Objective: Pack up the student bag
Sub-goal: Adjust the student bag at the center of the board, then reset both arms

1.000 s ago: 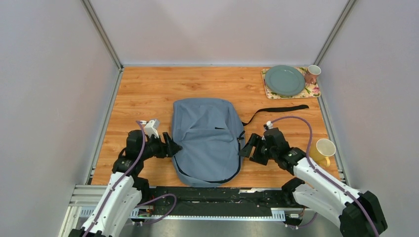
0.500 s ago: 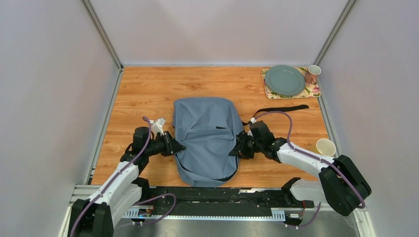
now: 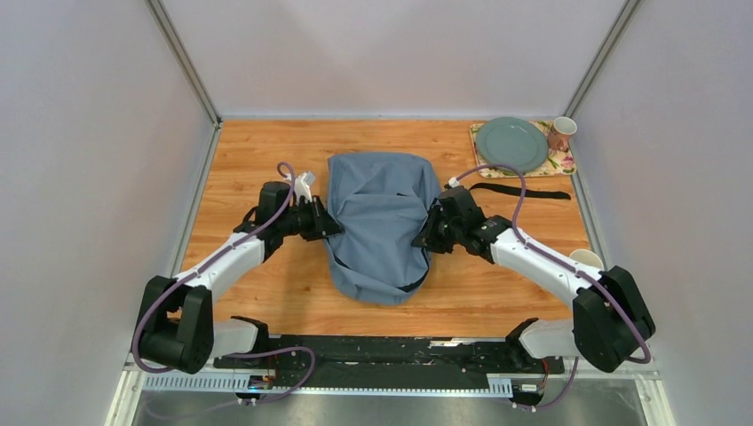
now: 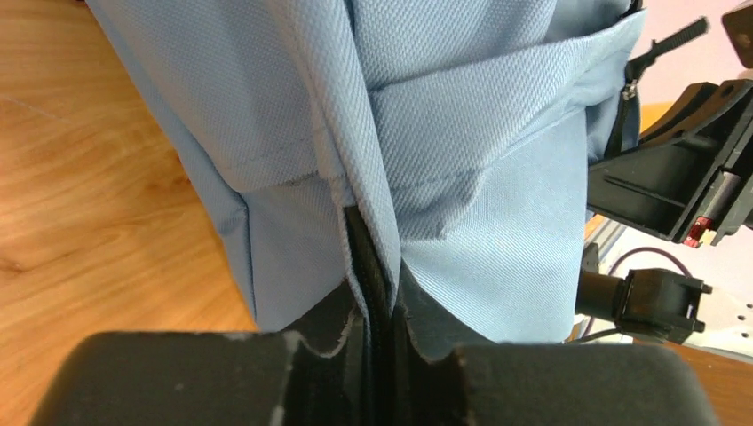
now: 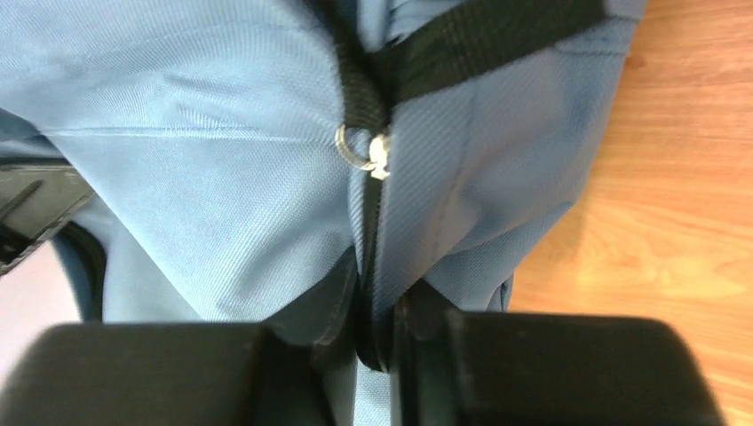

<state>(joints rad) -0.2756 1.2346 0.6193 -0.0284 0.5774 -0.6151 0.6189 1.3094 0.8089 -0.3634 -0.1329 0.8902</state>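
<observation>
Left fingers [image 4: 324, 333], right fingers [image 5: 422, 324] clamped on opposite edges of student bag [image 3: 377, 222], arms [image 3: 231, 257] outstretched inward

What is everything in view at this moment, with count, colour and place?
student bag: one, grey-blue, table centre, crumpled
strap: one, black, flat on the table right of the bag
plate: one, grey-green, on the mat
mat: one, floral, far right corner
mug: one, pinkish, right of the plate
cup: one, pale yellow, right edge, partly behind the right arm
table: one, orange-brown wood
left claw: one, black, shut on the bag's left side
right claw: one, black, shut on its right side
</observation>
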